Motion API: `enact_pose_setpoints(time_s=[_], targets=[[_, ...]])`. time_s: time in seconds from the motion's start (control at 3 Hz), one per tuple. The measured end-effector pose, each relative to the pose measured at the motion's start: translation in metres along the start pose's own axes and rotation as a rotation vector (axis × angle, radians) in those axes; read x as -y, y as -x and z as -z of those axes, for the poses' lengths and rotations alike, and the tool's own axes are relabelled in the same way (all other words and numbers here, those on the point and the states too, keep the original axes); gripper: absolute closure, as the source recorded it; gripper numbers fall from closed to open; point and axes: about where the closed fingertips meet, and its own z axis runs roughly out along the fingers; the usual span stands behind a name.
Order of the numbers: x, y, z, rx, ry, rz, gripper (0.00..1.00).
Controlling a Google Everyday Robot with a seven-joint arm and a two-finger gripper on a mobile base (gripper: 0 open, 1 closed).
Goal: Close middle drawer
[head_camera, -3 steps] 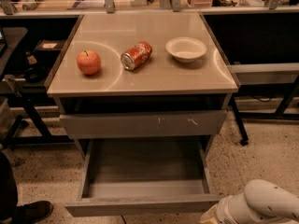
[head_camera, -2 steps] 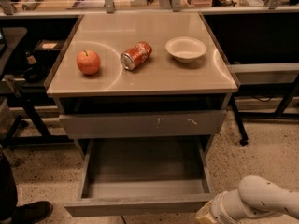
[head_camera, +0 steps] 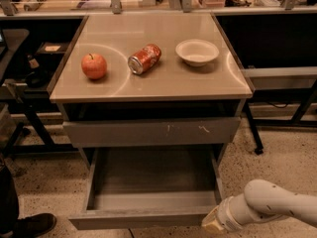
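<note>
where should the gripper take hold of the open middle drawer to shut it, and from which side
The middle drawer has a plain flat front with no handle, so there is little to grip. Better to press flat on the front face, coming from the front. The gripper sits by its right front corner; nearer the centre would probably push straighter.

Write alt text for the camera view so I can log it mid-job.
The middle drawer stands pulled wide open, with the robot's claw by its front right corner, low in the frame. Above it a scratched drawer front is shut; the cabinet top holds an apple, a tipped soda can and a white bowl.
</note>
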Motion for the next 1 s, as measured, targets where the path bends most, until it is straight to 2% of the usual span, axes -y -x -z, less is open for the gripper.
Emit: enact_pose_setpoints(time_s=[0.33, 1.0], targets=[[0.0001, 0.0002, 0.0000, 0.000, 0.000, 0.000, 0.82], [0.0001, 0.0002, -0.0001, 0.000, 0.000, 0.000, 0.35]])
